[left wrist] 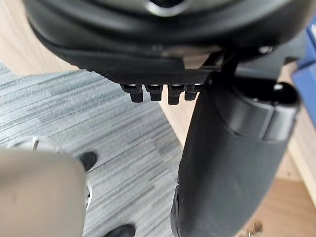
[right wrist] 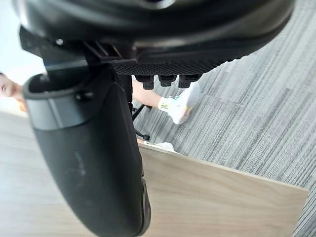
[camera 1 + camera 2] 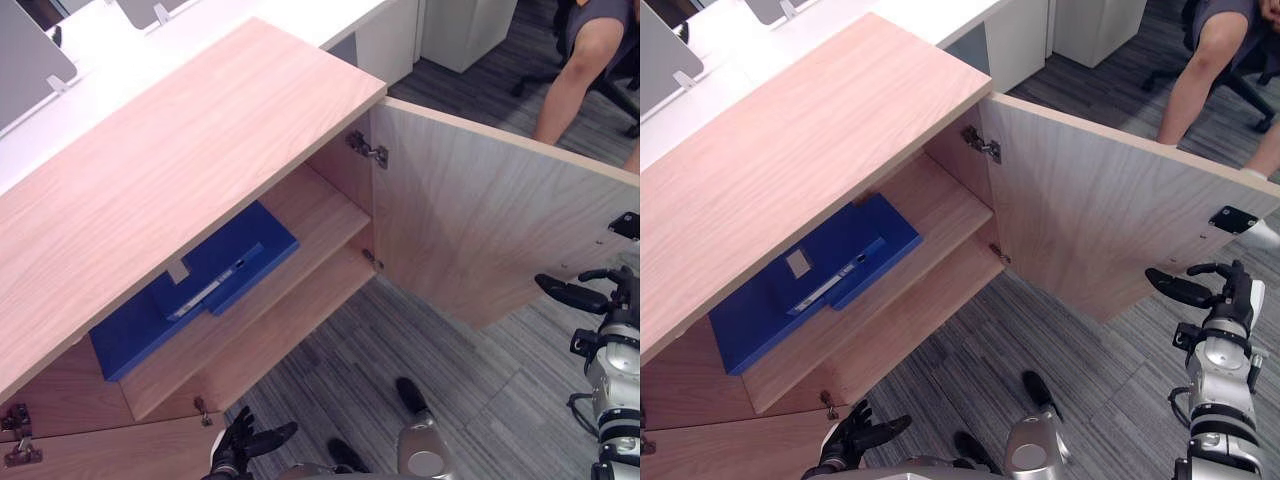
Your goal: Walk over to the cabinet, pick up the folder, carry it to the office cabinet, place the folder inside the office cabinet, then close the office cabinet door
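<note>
1. The office cabinet [image 3: 180, 170], of pale wood, stands open beneath the head camera, its flat top running from the lower left to the upper middle.
2. Grey striped carpet floor [image 3: 400, 340] lies in front of it.
3. The cabinet door [image 3: 480, 210] is swung wide on its hinges and stands out to the right.
4. A white desk [image 3: 110, 60] runs behind the cabinet.
5. Inside, a wooden shelf [image 3: 310, 215] spans the opening.
6. The blue folder [image 3: 250, 240] lies flat on that shelf, partly under the cabinet top, with neither hand on it.
7. A person [image 3: 585, 60] sits on a chair at the upper right.
8. The right hand [image 3: 1230, 290] hangs close to the door's free edge, fingers apart and loose, holding nothing; contact with the door cannot be told.
9. The left hand [image 3: 240, 445] shows low over the floor, fingers spread and empty.
</note>
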`<state>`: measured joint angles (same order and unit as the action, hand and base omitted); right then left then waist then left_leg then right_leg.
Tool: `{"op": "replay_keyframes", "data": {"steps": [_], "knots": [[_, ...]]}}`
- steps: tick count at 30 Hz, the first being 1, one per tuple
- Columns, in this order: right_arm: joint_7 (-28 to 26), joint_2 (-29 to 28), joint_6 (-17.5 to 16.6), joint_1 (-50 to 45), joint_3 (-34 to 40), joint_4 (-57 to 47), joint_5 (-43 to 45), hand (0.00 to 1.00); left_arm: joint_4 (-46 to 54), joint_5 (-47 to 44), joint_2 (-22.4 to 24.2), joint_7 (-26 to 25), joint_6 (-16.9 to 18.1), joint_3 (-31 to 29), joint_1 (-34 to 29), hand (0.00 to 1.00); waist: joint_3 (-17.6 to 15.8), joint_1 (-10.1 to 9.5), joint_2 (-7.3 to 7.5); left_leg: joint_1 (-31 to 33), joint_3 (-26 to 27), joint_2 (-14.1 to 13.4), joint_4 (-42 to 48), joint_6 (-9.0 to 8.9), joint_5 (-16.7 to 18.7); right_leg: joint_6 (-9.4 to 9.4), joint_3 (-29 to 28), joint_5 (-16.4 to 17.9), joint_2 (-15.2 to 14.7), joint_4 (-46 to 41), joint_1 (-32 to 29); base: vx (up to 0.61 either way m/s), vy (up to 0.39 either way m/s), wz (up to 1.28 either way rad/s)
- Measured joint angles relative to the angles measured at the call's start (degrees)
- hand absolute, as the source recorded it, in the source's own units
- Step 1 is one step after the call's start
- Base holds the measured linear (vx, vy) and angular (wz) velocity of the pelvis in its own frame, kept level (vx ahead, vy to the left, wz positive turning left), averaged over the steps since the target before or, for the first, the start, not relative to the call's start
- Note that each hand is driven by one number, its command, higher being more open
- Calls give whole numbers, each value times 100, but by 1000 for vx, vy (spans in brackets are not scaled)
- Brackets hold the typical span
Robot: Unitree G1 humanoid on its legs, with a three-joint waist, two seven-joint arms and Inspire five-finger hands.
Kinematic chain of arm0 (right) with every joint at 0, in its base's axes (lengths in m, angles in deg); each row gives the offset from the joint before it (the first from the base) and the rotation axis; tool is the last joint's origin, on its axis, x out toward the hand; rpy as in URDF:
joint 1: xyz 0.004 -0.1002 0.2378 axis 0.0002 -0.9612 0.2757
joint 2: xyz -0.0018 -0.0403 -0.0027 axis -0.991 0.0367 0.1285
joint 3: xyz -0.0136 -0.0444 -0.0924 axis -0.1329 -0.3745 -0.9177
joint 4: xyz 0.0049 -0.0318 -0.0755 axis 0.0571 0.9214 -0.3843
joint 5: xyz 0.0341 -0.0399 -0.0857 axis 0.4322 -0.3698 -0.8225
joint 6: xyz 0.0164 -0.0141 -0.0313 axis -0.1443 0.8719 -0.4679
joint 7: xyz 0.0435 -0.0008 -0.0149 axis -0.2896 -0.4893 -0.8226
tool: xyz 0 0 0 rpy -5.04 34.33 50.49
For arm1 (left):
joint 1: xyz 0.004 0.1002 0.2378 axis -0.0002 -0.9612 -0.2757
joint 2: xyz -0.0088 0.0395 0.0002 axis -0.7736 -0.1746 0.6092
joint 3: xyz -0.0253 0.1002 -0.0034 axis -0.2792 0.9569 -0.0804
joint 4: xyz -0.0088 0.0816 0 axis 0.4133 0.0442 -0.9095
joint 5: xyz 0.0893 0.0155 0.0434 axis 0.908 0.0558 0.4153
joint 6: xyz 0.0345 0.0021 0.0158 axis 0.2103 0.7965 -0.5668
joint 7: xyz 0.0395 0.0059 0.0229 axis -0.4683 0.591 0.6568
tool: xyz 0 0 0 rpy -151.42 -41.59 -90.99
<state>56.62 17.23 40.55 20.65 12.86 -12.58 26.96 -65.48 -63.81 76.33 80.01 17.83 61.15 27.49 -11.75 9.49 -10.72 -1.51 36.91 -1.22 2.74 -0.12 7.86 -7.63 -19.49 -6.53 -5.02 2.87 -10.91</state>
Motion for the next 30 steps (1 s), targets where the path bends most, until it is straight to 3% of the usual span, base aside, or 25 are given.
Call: {"op": "replay_keyframes", "data": {"steps": [5,10,13,15,16,23,26,30], "knots": [[-47,77,-2,-32,-183,-152,-7,100,36,3,119,-1,7,4,0,100,-48,29,-27,1,-1,-48,8,-12,6,-10,44,-47,44,7,12,14,-85,-5],[-29,-94,-3,-988,-110,-1760,-141,100,21,126,193,-21,18,-6,-3,100,-124,204,0,-2,-5,-73,89,-37,22,-14,21,-66,62,-12,25,-22,-78,-4],[-194,-626,-130,-1632,-235,-2956,-325,100,-13,343,214,-20,18,-20,0,100,-176,295,90,-93,68,-122,152,-56,34,-1,-71,-76,129,-61,67,-41,-79,-17],[-384,-825,-216,-1850,-556,-3355,-474,100,-35,407,212,-22,18,-52,0,100,-176,283,178,-154,137,-154,187,-84,50,7,-112,-77,162,-64,95,-55,-70,-20],[-316,-1112,-219,-1870,-558,-3381,-510,100,-51,466,186,-23,18,-60,2,100,-157,259,297,-161,168,-184,242,-137,83,33,-104,-3,171,-34,94,-67,-81,-13],[-403,-1347,-227,-2522,-1019,-3512,-1465,100,-248,668,-161,-14,6,-61,169,100,-9,225,816,-164,206,-359,426,-159,100,105,-55,-143,285,-91,137,-13,-79,-5],[-439,-1409,-226,-2744,-1189,-3517,-1725,100,-301,686,-243,-10,-2,-61,177,100,76,225,952,-227,212,-412,447,-174,109,126,-33,-166,323,-101,195,16,-61,-4],[-445,-1586,-229,-2848,-1228,-3467,-2150,100,-348,770,-245,-11,-12,-66,198,100,123,225,988,-267,202,-431,476,-178,111,127,42,-166,344,-165,212,-22,-53,-1]]}}
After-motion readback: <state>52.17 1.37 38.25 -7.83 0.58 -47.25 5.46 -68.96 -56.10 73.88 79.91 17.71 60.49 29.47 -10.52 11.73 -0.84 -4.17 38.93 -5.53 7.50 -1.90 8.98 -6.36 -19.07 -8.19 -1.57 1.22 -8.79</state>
